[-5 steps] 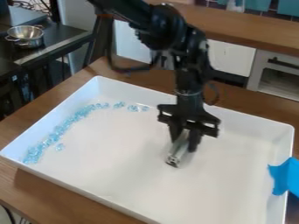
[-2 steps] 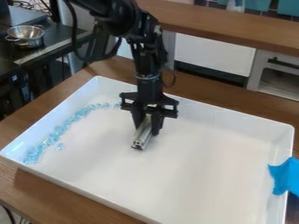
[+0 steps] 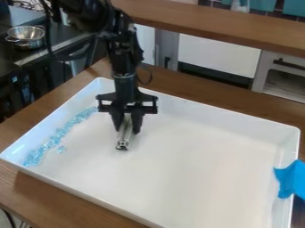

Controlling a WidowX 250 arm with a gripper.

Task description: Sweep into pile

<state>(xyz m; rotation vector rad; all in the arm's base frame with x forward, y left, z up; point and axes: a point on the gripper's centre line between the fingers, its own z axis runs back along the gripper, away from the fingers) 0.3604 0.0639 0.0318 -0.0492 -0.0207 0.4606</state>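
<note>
Gripper (image 3: 128, 130): black, pinched a silvery bar (image 3: 123, 142), its upper part hidden between the fingers. White tray (image 3: 196, 169): near end was cut off. Brown wooden tabletop (image 3: 77, 196) lay beneath; a metal pot (image 3: 26, 36) stood on a dark table behind. Beads (image 3: 56, 138): glassy, pale blue, too small to count, lay banded along the tray's left side.

Table (image 3: 53, 193): brown wood
Counter (image 3: 208, 23): wooden, behind the table
Cabinet front (image 3: 220, 54): white, below the counter
Side table (image 3: 8, 66): black, bearing a two-handled steel pot (image 3: 30, 43)
</note>
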